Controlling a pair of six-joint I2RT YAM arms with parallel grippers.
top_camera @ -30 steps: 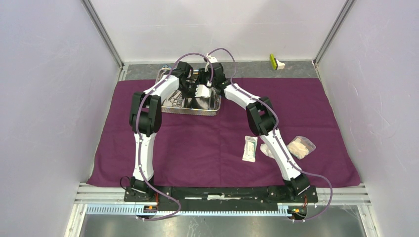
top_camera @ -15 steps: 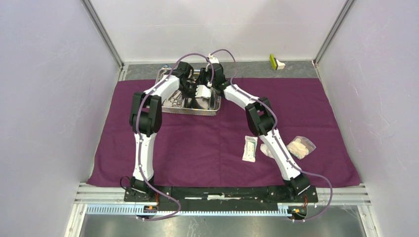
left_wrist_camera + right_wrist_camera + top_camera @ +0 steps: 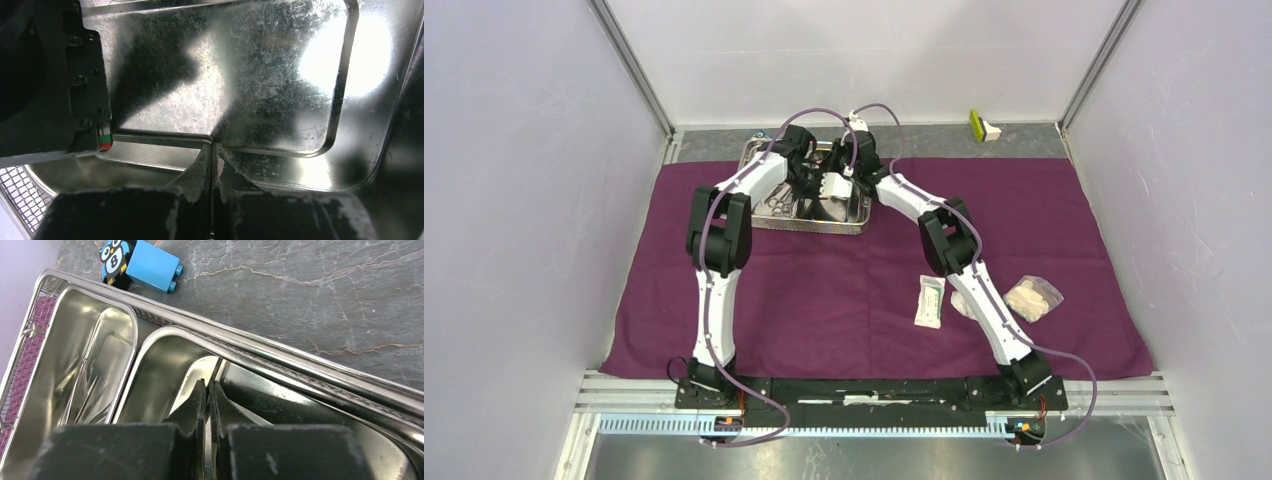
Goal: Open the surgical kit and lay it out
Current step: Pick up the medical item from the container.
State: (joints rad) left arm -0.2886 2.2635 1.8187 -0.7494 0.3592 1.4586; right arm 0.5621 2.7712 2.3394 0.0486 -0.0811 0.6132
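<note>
The shiny steel tray (image 3: 809, 226) stands at the back of the purple cloth (image 3: 824, 290), with slim metal forceps (image 3: 778, 204) lying in its left part. Both arms reach down into it. My left gripper (image 3: 212, 146) is shut, its tips down at an inner steel dish; whether it pinches anything there I cannot tell. My right gripper (image 3: 207, 386) is shut on a slim metal instrument inside the tray. The white sealed packet (image 3: 930, 301) and the gauze wads (image 3: 1035, 297) lie on the cloth at the right.
A blue block (image 3: 152, 266) and a small owl toy (image 3: 114, 255) sit on the grey stone surface just behind the tray. A yellow-green object (image 3: 977, 124) lies at the back right. Pale walls close in the sides and the back.
The right gripper's jaws have closed onto the slim metal instrument. The right arm has shifted slightly toward the tray. The left arm has not moved.
</note>
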